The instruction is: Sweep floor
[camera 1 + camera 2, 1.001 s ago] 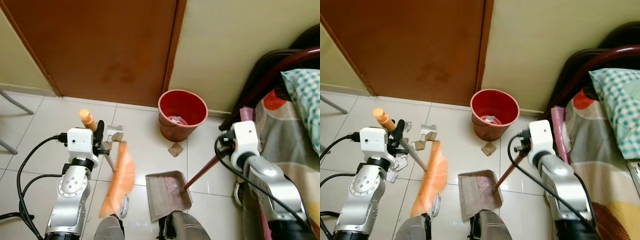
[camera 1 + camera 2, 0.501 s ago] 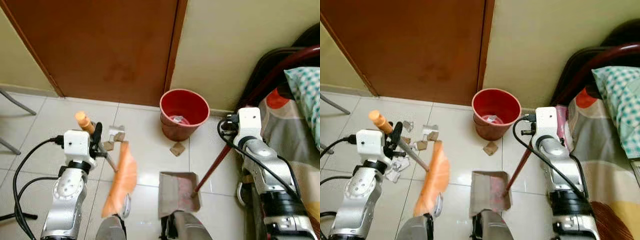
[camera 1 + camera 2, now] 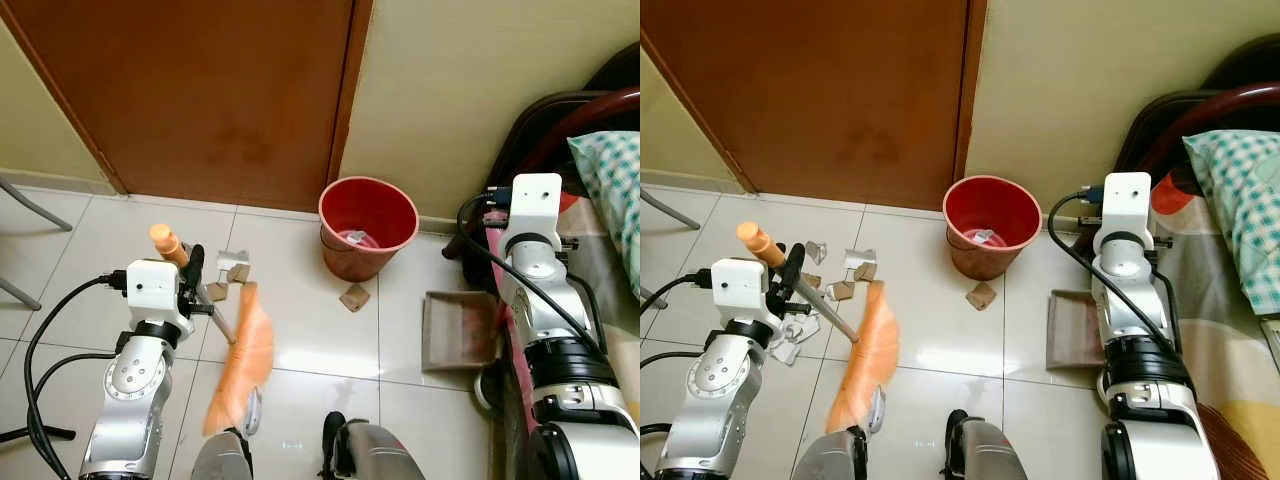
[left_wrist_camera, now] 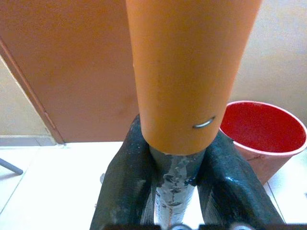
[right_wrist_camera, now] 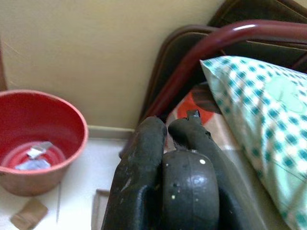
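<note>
A white-tiled floor meets a brown wooden door. The left gripper clamps the orange-capped broom handle, its orange bristle head resting beside cardboard scraps. The right gripper clasps the dark dustpan handle. The flat brown dustpan hangs near the red plastic bucket; sweeping seems unfinished.

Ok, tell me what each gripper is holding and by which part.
The left gripper holds the broom by its handle, just below the orange grip. The right gripper holds the dustpan by the top of its long handle.
</note>
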Robot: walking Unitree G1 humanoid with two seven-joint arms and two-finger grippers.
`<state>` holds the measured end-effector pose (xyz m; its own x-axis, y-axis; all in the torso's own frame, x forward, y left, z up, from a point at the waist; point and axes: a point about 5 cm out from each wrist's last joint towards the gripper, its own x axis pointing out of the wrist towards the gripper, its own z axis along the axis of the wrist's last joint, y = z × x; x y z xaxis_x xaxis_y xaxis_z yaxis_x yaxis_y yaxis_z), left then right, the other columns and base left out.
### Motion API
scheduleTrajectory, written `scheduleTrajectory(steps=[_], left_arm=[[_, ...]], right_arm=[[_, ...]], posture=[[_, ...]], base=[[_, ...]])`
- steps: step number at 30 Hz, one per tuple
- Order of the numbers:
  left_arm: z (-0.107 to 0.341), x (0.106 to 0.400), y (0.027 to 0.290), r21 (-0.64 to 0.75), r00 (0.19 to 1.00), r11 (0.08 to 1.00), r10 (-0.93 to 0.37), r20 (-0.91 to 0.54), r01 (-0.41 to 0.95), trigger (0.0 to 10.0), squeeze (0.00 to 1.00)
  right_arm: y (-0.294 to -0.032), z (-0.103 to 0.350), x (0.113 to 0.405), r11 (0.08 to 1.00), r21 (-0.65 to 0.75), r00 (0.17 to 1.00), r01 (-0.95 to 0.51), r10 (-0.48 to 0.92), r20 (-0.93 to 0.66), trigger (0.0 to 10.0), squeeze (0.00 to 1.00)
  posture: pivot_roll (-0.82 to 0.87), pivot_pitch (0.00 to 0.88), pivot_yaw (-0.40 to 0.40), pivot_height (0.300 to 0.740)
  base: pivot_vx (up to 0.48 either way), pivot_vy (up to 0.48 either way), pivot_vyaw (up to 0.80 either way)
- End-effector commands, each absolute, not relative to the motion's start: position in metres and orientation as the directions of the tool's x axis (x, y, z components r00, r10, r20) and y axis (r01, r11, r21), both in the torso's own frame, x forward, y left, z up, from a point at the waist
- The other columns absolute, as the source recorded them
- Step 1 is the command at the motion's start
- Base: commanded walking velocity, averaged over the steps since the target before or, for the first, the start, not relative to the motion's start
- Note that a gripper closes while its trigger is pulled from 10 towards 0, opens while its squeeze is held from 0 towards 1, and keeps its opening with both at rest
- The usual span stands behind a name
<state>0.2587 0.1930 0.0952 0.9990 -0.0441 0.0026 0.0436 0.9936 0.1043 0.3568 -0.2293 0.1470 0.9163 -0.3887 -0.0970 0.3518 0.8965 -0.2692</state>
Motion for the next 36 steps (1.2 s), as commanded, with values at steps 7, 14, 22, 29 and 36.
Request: scheduleTrajectory(steps=[7, 14, 22, 29, 36], left_arm=[[0.08, 0.245, 0.204, 0.148, 0.995, 0.989, -0.009, -0.097, 0.024, 10.0, 0.0], [0.08, 0.242, 0.204, 0.148, 0.995, 0.989, 0.001, -0.1, 0.014, 10.0, 0.0], [0.079, 0.24, 0.203, 0.142, 0.995, 0.99, 0.007, -0.103, 0.007, 10.0, 0.0], [0.078, 0.242, 0.2, 0.135, 0.995, 0.991, 0.004, -0.103, 0.01, 10.0, 0.0], [0.078, 0.243, 0.199, 0.134, 0.995, 0.991, 0.004, -0.101, 0.009, 10.0, 0.0]], right_arm=[[-0.187, 0.143, 0.376, 0.919, -0.207, 0.932, 0.335, -0.356, -0.072, 10.0, 0.0], [-0.159, 0.137, 0.382, 0.944, -0.162, 0.947, 0.287, -0.305, -0.102, 10.0, 0.0], [-0.124, 0.129, 0.382, 0.979, -0.097, 0.971, 0.178, -0.19, -0.141, 10.0, 0.0], [-0.101, 0.114, 0.374, 0.998, -0.026, 0.982, 0.049, -0.053, -0.179, 10.0, 0.0], [-0.099, 0.099, 0.367, 0.999, -0.035, 0.978, -0.016, 0.008, -0.207, 10.0, 0.0]], posture=[[0.15, 0.234, -0.056, 0.74], [0.16, 0.243, -0.069, 0.74], [0.16, 0.243, -0.079, 0.74], [0.15, 0.239, -0.081, 0.74], [0.15, 0.232, -0.084, 0.74]], base=[[0.0, 0.0, 0.0], [0.0, 0.0, 0.0], [0.0, 0.0, 0.0], [0.0, 0.0, 0.0], [0.0, 0.0, 0.0]])
